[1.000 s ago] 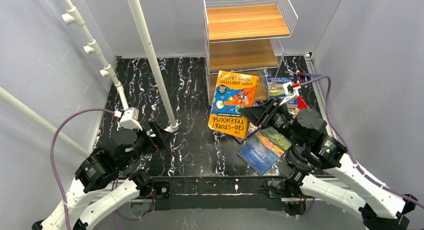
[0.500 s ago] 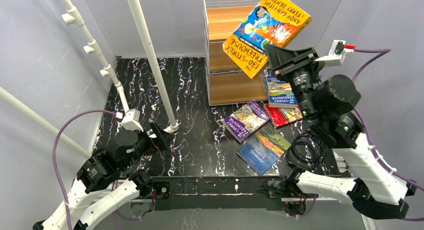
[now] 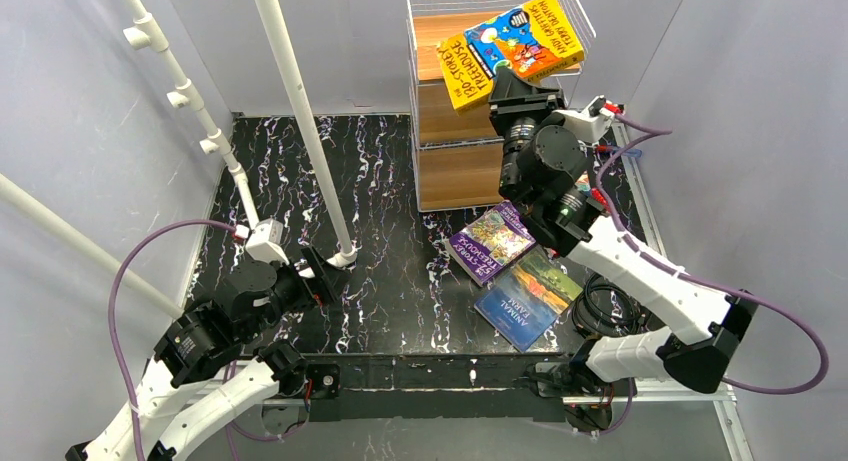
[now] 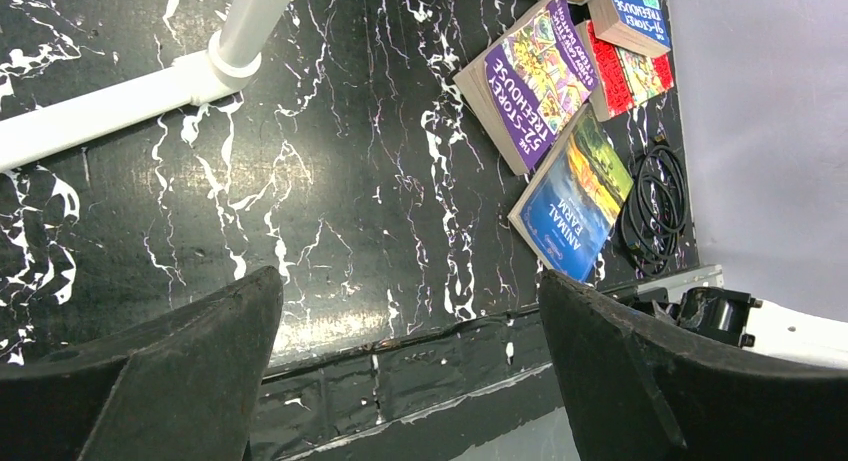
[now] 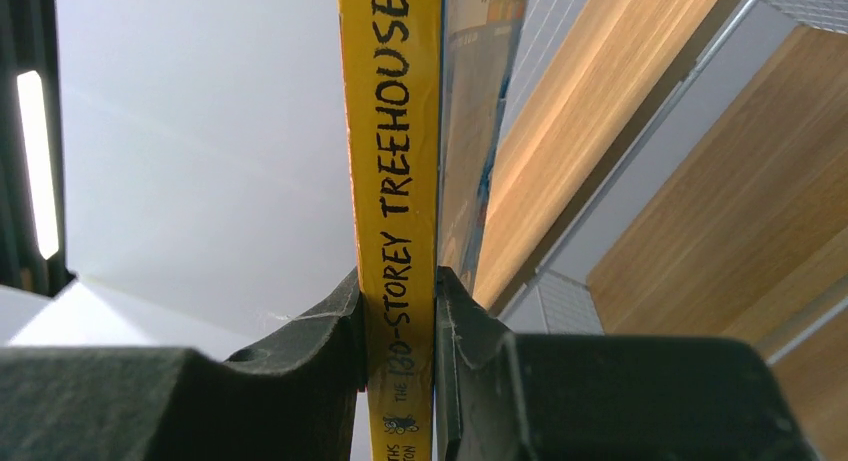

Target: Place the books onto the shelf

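yellow-orange paperback (image 3: pixel 510 43), thin, with a bright cartoon cover facing up, tilts over the shelf's (image 3: pixel 470 171) top wooden board, its spine pinched by the right gripper (image 5: pixel 400 311). left gripper (image 4: pixel 410 361) is spread wide above the counter (image 4: pixel 330 181).

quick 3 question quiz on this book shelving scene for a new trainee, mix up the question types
1. True or false: the right gripper is clamped on the yellow book.
2. Which book lies nearest the arm bases? A: purple book. B: Animal Farm. C: yellow book.
3. Fill in: the left gripper is ___ and holds nothing.

Key: 1 true; 2 B; 3 open.
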### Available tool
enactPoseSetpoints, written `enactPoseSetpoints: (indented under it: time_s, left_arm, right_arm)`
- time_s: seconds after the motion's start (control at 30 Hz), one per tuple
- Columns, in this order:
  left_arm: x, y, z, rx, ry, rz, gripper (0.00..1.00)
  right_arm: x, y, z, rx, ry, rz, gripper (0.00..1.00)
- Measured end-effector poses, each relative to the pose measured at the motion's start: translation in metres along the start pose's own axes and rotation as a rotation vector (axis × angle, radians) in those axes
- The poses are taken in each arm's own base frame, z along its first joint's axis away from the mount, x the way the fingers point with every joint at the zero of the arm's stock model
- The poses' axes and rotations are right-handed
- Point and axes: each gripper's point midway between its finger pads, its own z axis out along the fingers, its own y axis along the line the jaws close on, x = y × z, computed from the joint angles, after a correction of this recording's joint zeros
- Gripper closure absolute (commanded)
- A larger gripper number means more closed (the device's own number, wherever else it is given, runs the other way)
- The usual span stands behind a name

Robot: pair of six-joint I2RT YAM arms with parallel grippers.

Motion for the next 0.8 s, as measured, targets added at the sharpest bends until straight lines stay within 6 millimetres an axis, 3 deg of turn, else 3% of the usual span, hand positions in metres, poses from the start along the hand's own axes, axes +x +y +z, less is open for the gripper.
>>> enactPoseSetpoints:
  time_s: [0.13, 0.4, 0.63, 0.8]
  left_arm:
    - [0.001, -0.004, 0.0, 0.018, 0.007, -0.002, 0.02]
    - [0.002, -0.009, -0.001, 0.043, 0.016, -0.005, 0.02]
    - [0.004, -0.009, 0.0, 0.047, 0.026, -0.003, 0.02]
    - [0.005, -0.009, 0.002, 0.039, 0.034, 0.0, 0.02]
  right_arm:
    - [-0.005, 0.0, 0.011, 0.03, -0.088, 0.063, 0.99]
    - [-0.015, 0.019, 0.05, 0.08, -0.205, 0.167, 0.99]
    - [-0.035, -0.017, 0.103, 0.153, -0.265, 0.208, 0.99]
    - [-0.027, -0.058, 0.131, 0.218, -0.217, 0.205, 0.99]
